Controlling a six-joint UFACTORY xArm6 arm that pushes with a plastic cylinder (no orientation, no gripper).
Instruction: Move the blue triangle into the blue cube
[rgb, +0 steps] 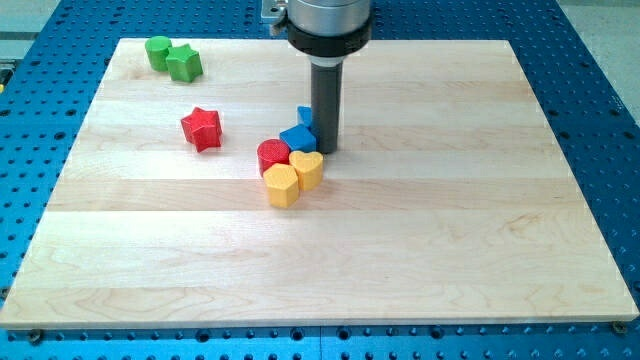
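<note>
My rod comes down from the view's top centre and my tip (326, 150) rests on the board. The blue cube (297, 137) lies just left of the tip, touching or nearly touching it. The blue triangle (305, 115) sits right behind the cube, partly hidden by the rod. The two blue blocks look in contact. A red cylinder (271, 155) touches the blue cube's lower left.
A yellow heart (307, 168) and a yellow hexagon block (283, 185) lie just below the blue cube. A red star (202, 128) is to the left. Two green blocks (157, 50) (185, 64) sit at the board's top left corner. The wooden board (450, 230) lies on a blue perforated table.
</note>
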